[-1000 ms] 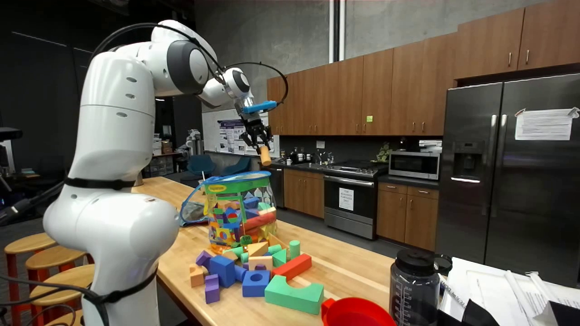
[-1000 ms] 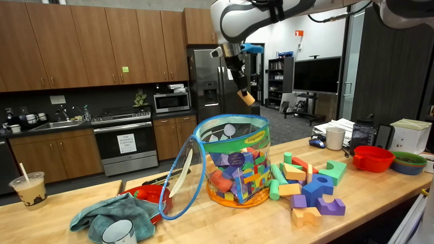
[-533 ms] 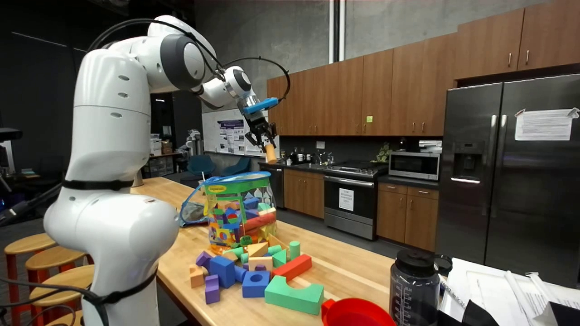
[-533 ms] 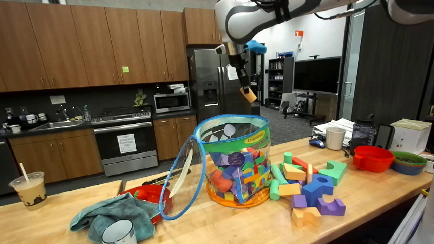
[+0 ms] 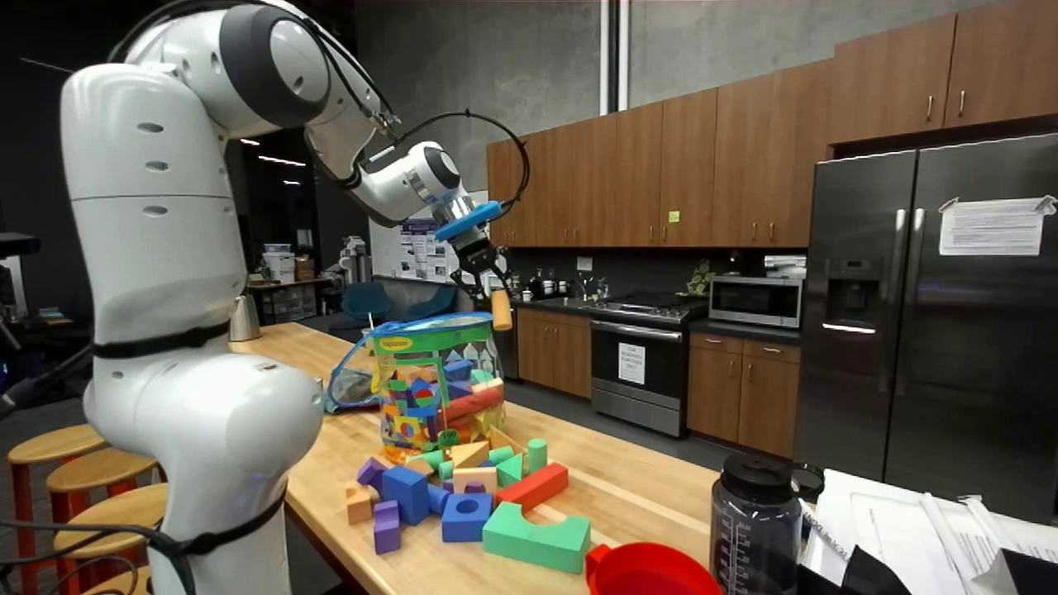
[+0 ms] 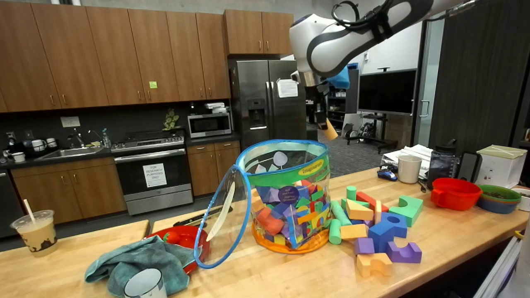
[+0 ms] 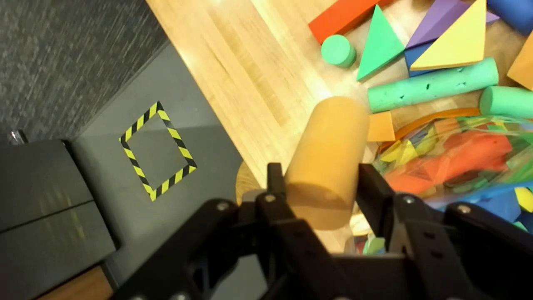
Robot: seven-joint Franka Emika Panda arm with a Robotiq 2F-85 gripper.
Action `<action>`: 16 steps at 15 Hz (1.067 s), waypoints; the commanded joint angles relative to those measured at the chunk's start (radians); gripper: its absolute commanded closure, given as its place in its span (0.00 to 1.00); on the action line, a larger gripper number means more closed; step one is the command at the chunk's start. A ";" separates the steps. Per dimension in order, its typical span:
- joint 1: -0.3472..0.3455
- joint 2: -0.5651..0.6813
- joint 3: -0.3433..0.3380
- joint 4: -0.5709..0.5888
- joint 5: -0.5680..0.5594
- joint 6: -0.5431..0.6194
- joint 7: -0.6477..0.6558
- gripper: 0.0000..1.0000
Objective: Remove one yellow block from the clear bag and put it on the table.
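Jaws of the gripper [image 7: 320, 181] clasp a yellow-orange cylinder [image 7: 333, 141] near the centre of the wrist view, one at each side, spread only as wide as the piece itself. That view alone shows striped tape [image 7: 175, 134] on the grey floor [image 7: 158, 139], left of centre. There the edge of the table [image 7: 250, 79] slants from the top of the frame toward the centre, with bare wood between it and the loose blocks [image 7: 458, 48] at upper right.

In an exterior view with wooden stools [image 5: 99, 471] at lower left, the cylinder [image 5: 501, 310], mid-frame, meets the outline of the clear bag [image 5: 450, 340]; touch cannot be judged from that angle. In an exterior view with a television [image 6: 387, 91] at upper right, a gap shows: the cylinder [image 6: 330, 130] hangs above the right end of the bag's rim. The bag stands upright, its lid flap [image 6: 222, 211] open toward the lower left. Bare wood spreads across the bottom centre there, out to an edge at lower right.
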 commanded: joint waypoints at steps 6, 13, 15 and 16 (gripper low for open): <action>-0.044 -0.242 0.003 -0.399 -0.006 0.122 0.414 0.78; -0.036 -0.307 0.053 -0.609 0.048 0.226 0.653 0.78; -0.039 -0.310 0.070 -0.643 0.059 0.266 0.705 0.78; -0.041 -0.313 0.077 -0.655 0.062 0.281 0.725 0.78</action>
